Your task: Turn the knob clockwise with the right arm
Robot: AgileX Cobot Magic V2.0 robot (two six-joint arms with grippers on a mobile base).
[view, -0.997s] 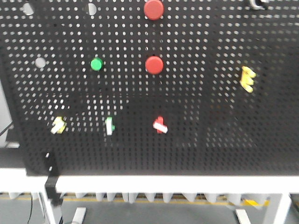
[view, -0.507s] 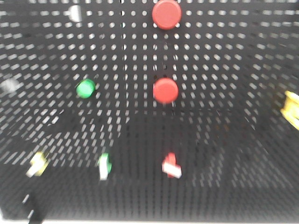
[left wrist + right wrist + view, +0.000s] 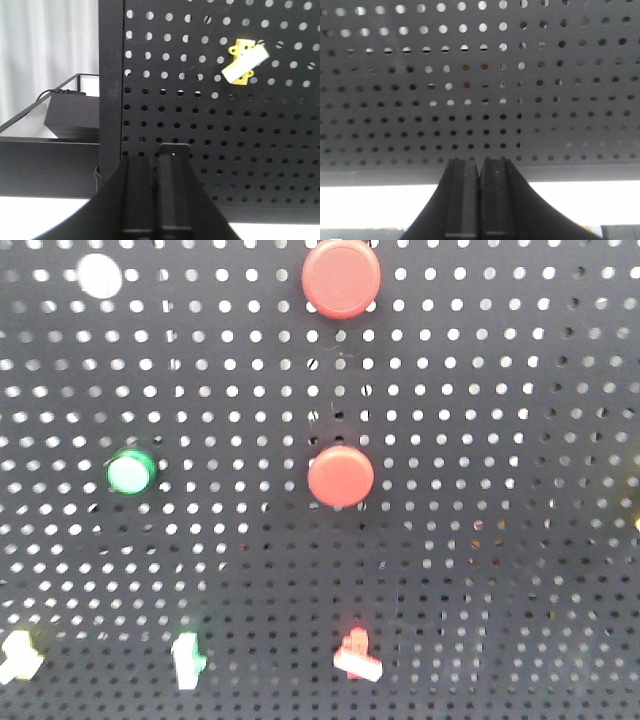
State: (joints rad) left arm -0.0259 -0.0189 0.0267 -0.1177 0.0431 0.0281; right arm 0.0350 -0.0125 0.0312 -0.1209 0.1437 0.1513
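Note:
Three knobs with white bars sit low on the black pegboard in the front view: a yellow one at the left edge, a green one and a red one. Neither gripper shows there. In the left wrist view my left gripper is shut and empty, below and left of the yellow knob, whose bar is tilted. In the right wrist view my right gripper is shut and empty, facing a bare stretch of pegboard near its bottom edge. No knob shows in that view.
Two red round buttons, a green button and a white disc sit higher on the board. A black box stands left of the board's edge. A white tabletop strip runs under the board.
The front view has closed in on the pegboard. The buttons and knobs look larger, and the knobs have slid down to the bottom edge. The table edge has left the view.

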